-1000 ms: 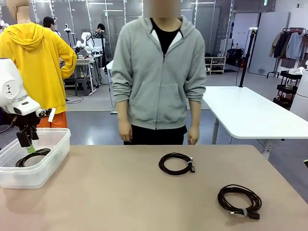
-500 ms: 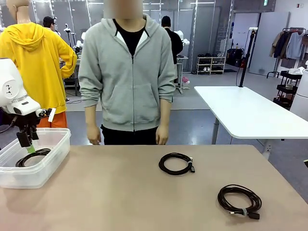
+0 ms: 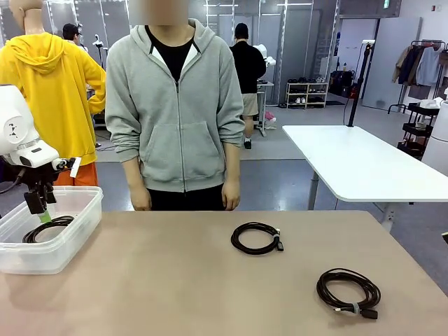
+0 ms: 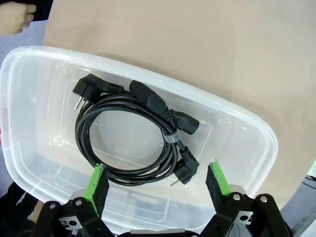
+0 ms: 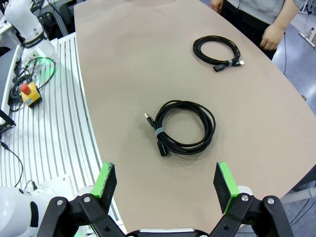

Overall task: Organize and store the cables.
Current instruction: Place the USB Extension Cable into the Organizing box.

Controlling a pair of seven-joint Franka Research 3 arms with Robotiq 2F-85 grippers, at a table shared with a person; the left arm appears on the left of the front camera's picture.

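Person (image 3: pixel 175 105) shifted left. Left pincer (image 4: pixel 157 173) open above coil (image 4: pixel 131 138) in bin (image 4: pixel 247 148); right pincer (image 5: pixel 165 182) open too. Risk: near cable (image 3: pixel 348 290) uncoils if only one loop gets pinched.

Seen from my remote desk: the person in the grey hoodie (image 3: pixel 175 119) has stepped sideways along the far edge of the table (image 3: pixel 175 280). A second ago they stood behind the coiled cable (image 3: pixel 257 238), and they are now to its left, nearer the clear box (image 3: pixel 80 224). Behind them, a second person in black (image 3: pixel 246 70), screened a second ago, has come into sight.
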